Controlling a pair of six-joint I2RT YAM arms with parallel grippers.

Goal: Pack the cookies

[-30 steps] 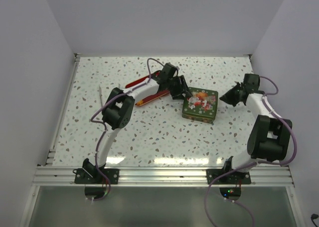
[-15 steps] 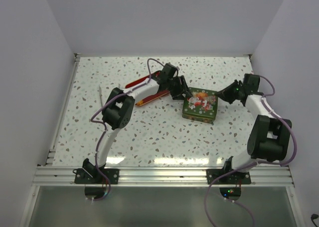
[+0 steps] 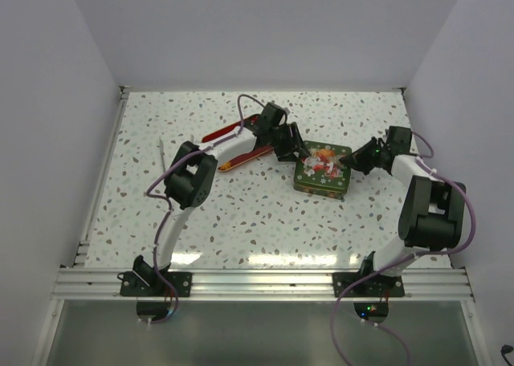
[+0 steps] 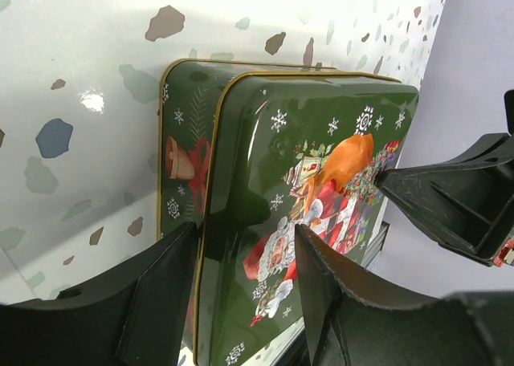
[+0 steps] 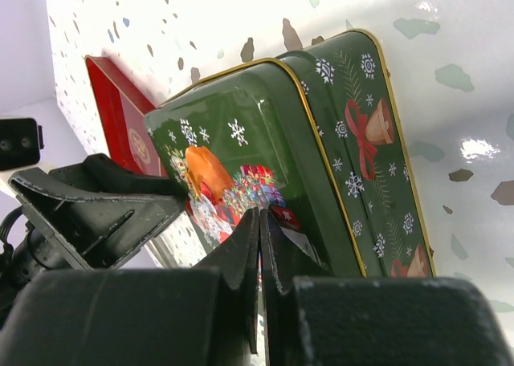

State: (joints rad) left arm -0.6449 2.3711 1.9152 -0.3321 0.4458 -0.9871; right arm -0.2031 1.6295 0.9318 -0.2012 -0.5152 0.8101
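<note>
A green Christmas tin [image 3: 323, 172] stands mid-table with its lid on. It fills the left wrist view [image 4: 305, 165] and the right wrist view [image 5: 265, 141]. No cookies show in any view. My left gripper [image 3: 295, 151] is open at the tin's far-left corner. In the left wrist view [image 4: 245, 233] one finger is beside the tin's wall and the other over the lid. My right gripper [image 3: 348, 164] is shut and empty. In the right wrist view [image 5: 259, 215] its tips are at the lid's right edge.
A red tray [image 3: 221, 132] lies behind the left arm, mostly hidden by it, and shows in the right wrist view [image 5: 120, 109]. A thin white stick [image 3: 163, 153] lies at the left. Side walls close in the table on the left, right and back.
My right gripper has moved left from beside the tin to the lid's right edge. The left gripper and the tin have not moved.
</note>
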